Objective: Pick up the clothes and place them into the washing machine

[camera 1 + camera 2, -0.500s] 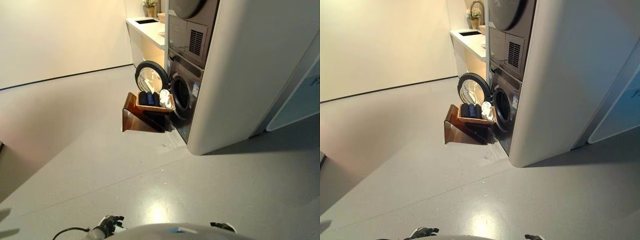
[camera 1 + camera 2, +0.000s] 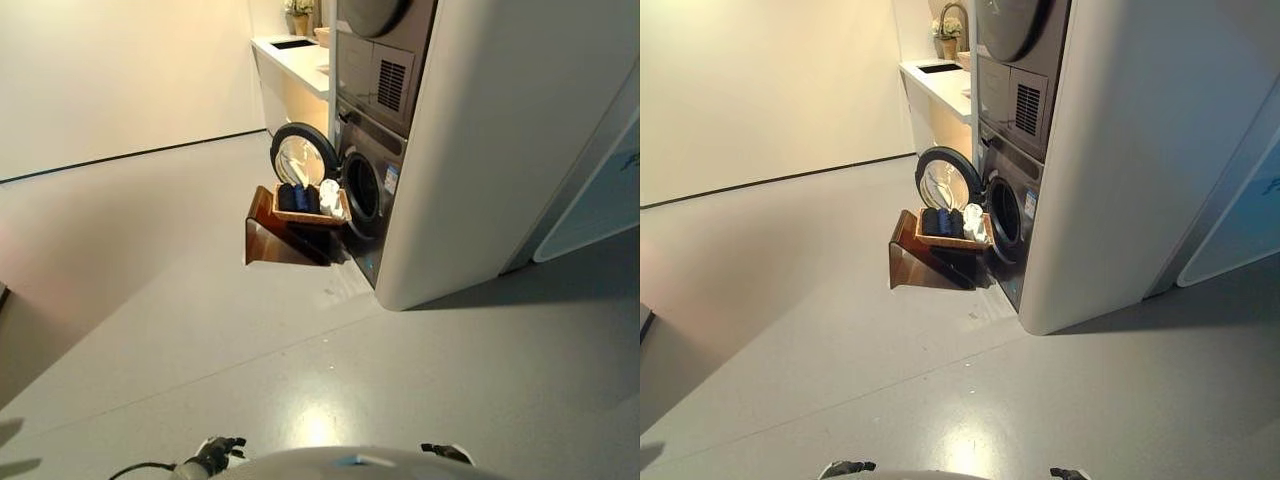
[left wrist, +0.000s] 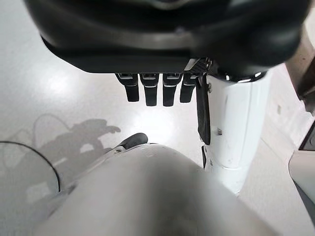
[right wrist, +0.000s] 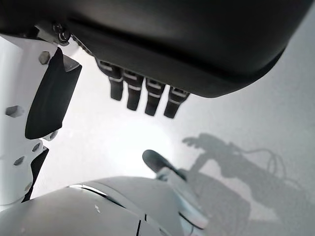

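Sitting in a wooden basket beside the washing machine with its door open, the clothes wait; left robot hand and right robot hand hang released, empty.

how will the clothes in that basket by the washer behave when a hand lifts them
The clothes look rolled and soft in the basket, so they will probably sag and unroll once lifted. Likely light for their bulk. The white piece lies against the dark ones and may drag along with them.
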You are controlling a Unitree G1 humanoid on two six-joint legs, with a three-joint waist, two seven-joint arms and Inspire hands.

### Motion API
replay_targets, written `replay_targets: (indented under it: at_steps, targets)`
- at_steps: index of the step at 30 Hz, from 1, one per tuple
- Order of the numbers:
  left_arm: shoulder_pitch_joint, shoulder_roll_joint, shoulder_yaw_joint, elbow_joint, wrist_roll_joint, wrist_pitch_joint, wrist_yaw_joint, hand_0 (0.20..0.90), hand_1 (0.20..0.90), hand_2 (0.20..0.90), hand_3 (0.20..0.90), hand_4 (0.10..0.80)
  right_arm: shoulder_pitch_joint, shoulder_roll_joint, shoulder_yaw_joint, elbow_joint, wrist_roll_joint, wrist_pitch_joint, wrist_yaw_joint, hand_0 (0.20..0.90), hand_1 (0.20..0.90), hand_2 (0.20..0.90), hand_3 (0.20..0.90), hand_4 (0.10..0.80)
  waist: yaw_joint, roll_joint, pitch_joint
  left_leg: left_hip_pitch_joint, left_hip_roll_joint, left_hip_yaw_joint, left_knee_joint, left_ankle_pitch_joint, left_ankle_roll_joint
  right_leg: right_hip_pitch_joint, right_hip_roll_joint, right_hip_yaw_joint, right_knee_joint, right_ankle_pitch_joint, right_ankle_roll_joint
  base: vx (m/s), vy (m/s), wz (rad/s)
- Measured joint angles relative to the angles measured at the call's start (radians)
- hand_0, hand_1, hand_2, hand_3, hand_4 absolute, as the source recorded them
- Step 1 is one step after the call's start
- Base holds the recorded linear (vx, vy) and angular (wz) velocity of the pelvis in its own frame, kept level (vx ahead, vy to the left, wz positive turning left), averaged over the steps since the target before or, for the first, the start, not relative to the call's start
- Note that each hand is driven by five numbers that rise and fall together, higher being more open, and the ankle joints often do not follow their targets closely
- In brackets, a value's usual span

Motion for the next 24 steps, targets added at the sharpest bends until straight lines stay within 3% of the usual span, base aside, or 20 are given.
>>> replay_targets:
  at_steps: [24]
  targets:
    - [-0.009,0.001,0.0,0.006,0.02,0.009,0.032,0.9,0.9,0.9,0.9,0.8,-0.002,-0.002,0.001,0.001,-0.008,0.003,0.018,0.9,0.9,0.9,0.9,0.8,0.002,-0.009,-0.005,-0.005,-0.001,-0.006,0.0,0.0,0.0,-0.002,-0.002,-0.015,0.001,0.0,0.0,0.008,0.016,0.01]
